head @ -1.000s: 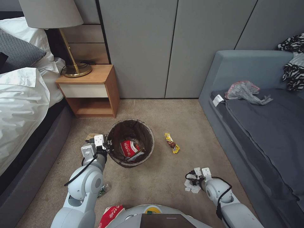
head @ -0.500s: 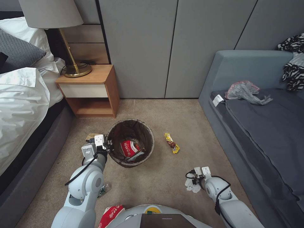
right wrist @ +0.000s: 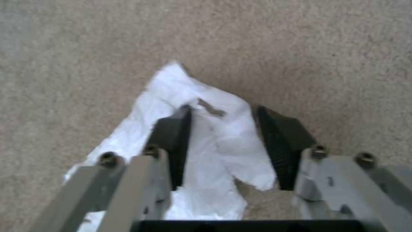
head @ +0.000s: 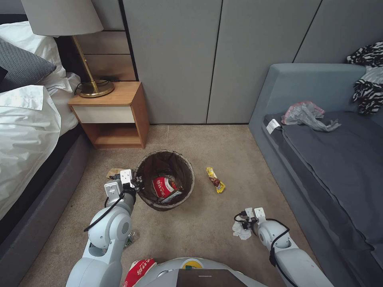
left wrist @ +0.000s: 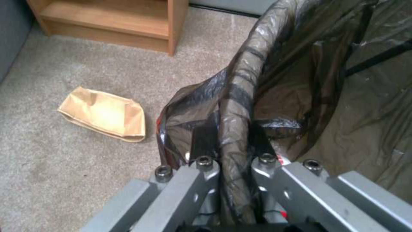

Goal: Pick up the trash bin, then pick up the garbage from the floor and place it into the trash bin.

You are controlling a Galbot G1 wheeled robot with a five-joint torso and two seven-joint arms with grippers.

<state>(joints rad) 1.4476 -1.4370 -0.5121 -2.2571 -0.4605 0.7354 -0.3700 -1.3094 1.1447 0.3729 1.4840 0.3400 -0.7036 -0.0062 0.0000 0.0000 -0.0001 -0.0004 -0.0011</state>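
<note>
The trash bin, lined with a dark brown bag, stands on the carpet and holds a red-and-white cup. My left gripper is shut on its near-left rim, with the bag-covered rim pinched between the fingers. My right gripper is low over the white tissue. It is open, and its fingers straddle the tissue on the carpet. More garbage lies around: a yellow wrapper, brown paper, a green-labelled bottle and a red-and-white cup.
A wooden nightstand with a brass lamp stands behind the bin. The bed runs along the left and a grey sofa along the right. Open carpet lies between the bin and the right arm.
The whole view has shifted slightly. My right gripper has settled around the tissue, which looks more bunched than before. The left gripper's hold on the bin rim is unchanged.
</note>
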